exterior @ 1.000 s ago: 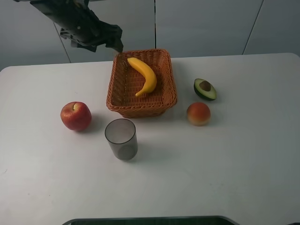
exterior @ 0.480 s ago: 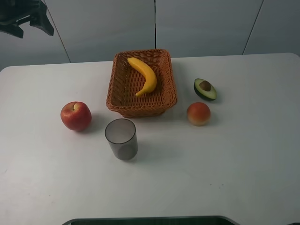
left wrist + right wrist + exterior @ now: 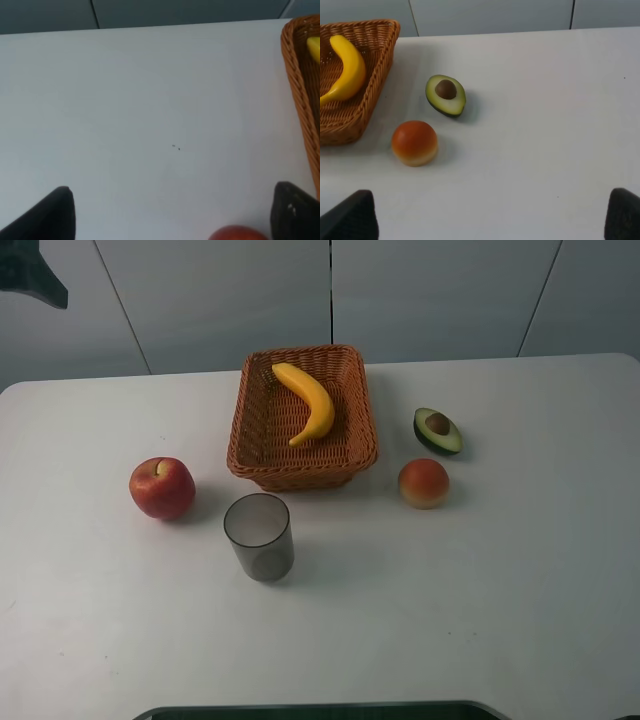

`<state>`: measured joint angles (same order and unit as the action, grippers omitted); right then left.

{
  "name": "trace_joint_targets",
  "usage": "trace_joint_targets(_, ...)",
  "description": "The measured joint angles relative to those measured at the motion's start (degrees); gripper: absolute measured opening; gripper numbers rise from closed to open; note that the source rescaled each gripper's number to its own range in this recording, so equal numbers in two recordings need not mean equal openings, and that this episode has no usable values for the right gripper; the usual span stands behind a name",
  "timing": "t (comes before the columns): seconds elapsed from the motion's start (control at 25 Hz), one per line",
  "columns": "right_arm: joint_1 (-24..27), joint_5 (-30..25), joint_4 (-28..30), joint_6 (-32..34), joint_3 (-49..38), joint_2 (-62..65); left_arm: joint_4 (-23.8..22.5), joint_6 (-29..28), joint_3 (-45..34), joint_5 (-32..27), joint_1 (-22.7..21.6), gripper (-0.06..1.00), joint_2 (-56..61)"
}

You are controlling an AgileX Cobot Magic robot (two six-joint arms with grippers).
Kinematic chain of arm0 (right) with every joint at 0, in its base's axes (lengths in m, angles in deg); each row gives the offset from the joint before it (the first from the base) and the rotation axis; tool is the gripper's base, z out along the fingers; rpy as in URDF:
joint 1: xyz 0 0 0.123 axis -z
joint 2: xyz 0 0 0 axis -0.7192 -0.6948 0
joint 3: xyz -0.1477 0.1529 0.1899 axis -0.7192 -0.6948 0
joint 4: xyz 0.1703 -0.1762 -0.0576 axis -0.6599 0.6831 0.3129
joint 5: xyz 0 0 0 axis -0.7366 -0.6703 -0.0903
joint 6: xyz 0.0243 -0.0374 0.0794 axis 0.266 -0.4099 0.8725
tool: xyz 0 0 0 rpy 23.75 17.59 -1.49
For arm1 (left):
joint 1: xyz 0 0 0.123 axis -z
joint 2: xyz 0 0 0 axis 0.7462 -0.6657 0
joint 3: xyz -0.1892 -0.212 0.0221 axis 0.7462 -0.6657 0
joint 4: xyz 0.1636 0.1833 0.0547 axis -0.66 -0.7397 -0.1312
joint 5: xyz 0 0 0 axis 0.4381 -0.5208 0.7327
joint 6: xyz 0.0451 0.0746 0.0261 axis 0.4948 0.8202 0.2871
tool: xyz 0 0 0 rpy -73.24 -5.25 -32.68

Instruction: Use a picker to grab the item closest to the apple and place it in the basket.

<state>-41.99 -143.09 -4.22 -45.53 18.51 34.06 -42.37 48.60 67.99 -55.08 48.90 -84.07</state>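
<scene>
A red apple (image 3: 161, 487) sits on the white table at the left. Closest to it is a translucent grey cup (image 3: 259, 536), upright and empty, just right of and nearer than the apple. Behind the cup, the wicker basket (image 3: 300, 476) holds a yellow banana (image 3: 310, 400). Only a dark piece of my left arm (image 3: 30, 270) shows, in the top left corner. In the left wrist view my left gripper (image 3: 172, 189) is open and empty above bare table, with the apple (image 3: 237, 233) and basket (image 3: 300, 90) at the picture's edges. My right gripper (image 3: 491, 192) is open, holding nothing.
A halved avocado (image 3: 437, 430) and a round orange-red fruit (image 3: 424, 483) lie to the right of the basket; the right wrist view also shows the avocado (image 3: 446, 95) and the fruit (image 3: 414, 142). A dark edge (image 3: 320, 708) runs along the table's front.
My left arm has drawn back from above the basket's back left corner to the far upper left, almost out of view. Nothing on the table has moved.
</scene>
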Motion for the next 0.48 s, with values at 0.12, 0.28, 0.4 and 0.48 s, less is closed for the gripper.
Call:
trace_joint_targets(0.12, 0.0, 0.0, 0.0, 0.0, 0.0, 0.0, -0.02, 0.0, -4.82, 0.87, 0.0, 1.0, 5.2)
trace_joint_targets(0.28, 0.0, 0.0, 0.0, 0.0, 0.0, 0.0, -0.13, 0.0, -10.89, 2.94, 0.0, 1.0, 12.42)
trace_joint_targets(0.4, 0.0, 0.0, 0.0, 0.0, 0.0, 0.0, -0.13, 0.0, -14.66, 3.84, 0.0, 1.0, 17.97)
trace_joint_targets(0.48, 0.0, 0.0, 0.0, 0.0, 0.0, 0.0, -0.13, 0.0, -16.75, 4.33, 0.0, 1.0, 21.42)
